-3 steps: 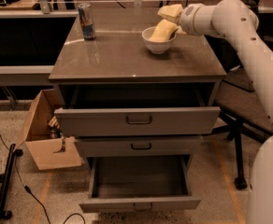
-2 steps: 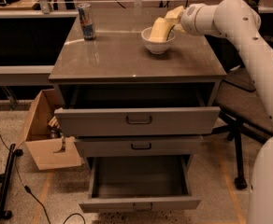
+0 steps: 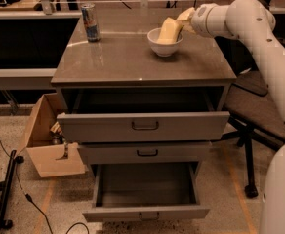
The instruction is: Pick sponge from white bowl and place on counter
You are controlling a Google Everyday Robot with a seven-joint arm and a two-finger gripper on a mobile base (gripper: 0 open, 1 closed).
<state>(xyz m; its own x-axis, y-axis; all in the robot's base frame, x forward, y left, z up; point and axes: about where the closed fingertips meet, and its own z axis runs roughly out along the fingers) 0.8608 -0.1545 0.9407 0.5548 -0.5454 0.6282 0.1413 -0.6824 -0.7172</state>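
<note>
The white bowl [image 3: 164,48] stands on the counter [image 3: 128,60] toward its back right. The pale yellow sponge [image 3: 167,32] leans steeply in the bowl, its lower end inside and its upper end raised to the right. My gripper [image 3: 184,19], at the end of the white arm reaching in from the right, is shut on the sponge's upper end just above the bowl's right rim.
A blue-and-silver can [image 3: 90,22] stands at the counter's back left. The cabinet's top drawer [image 3: 145,126] and bottom drawer [image 3: 145,191] are pulled open. A cardboard box [image 3: 47,140] sits on the floor at the left, and a dark chair [image 3: 257,106] at the right.
The sponge still leans steeply in the bowl, and my gripper has shut.
</note>
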